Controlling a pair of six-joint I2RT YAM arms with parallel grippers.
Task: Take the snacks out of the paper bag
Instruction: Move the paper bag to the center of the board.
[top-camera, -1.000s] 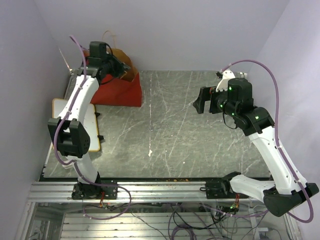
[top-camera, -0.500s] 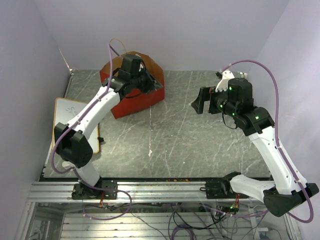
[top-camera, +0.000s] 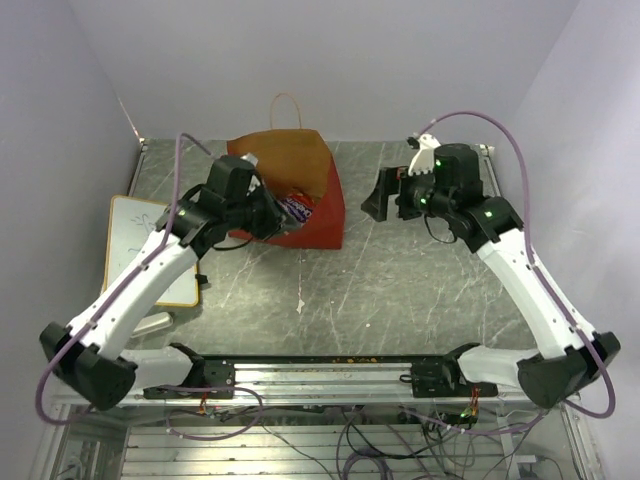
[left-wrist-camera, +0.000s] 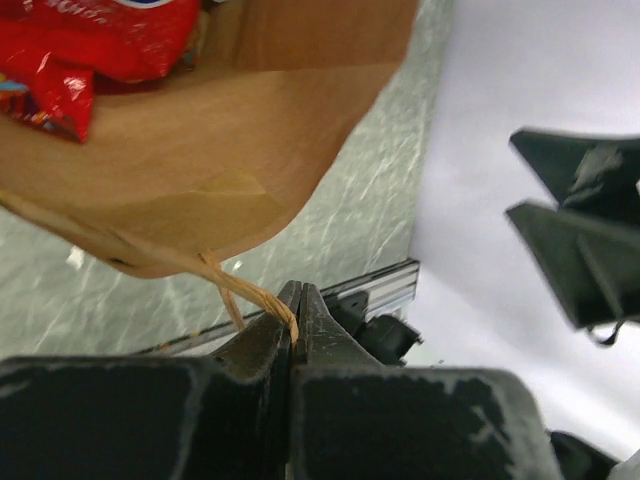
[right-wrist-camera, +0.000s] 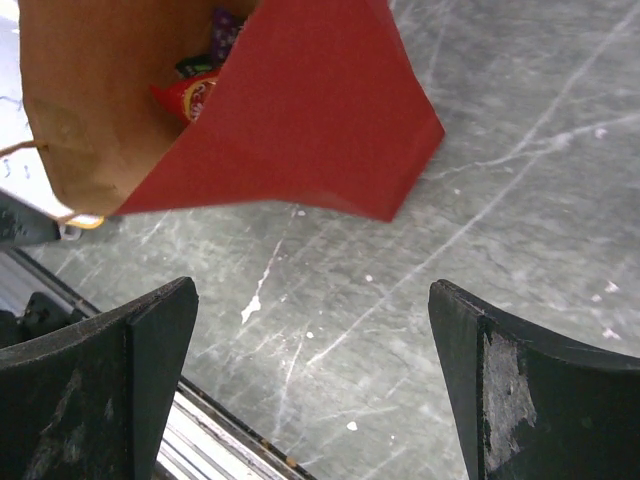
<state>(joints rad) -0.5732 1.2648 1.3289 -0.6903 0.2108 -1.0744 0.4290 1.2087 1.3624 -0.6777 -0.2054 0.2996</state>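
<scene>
The paper bag, red outside and brown inside, is tipped at the back middle of the table with its mouth toward the left arm. My left gripper is shut on one twisted handle at the bag's mouth. The red chip bag lies inside, and it shows at the mouth in the top view. My right gripper is open and empty just right of the bag. In the right wrist view the bag holds a red packet and a purple packet.
The yellow-framed whiteboard lies at the table's left edge, partly under the left arm. A white eraser lies near its front corner. The bag's other handle sticks up at the back. The metal rail runs along the front edge.
My left gripper has dragged the bag by its handle from the back left corner to the back middle of the table, turning it. My right gripper has moved left, close to the bag.
</scene>
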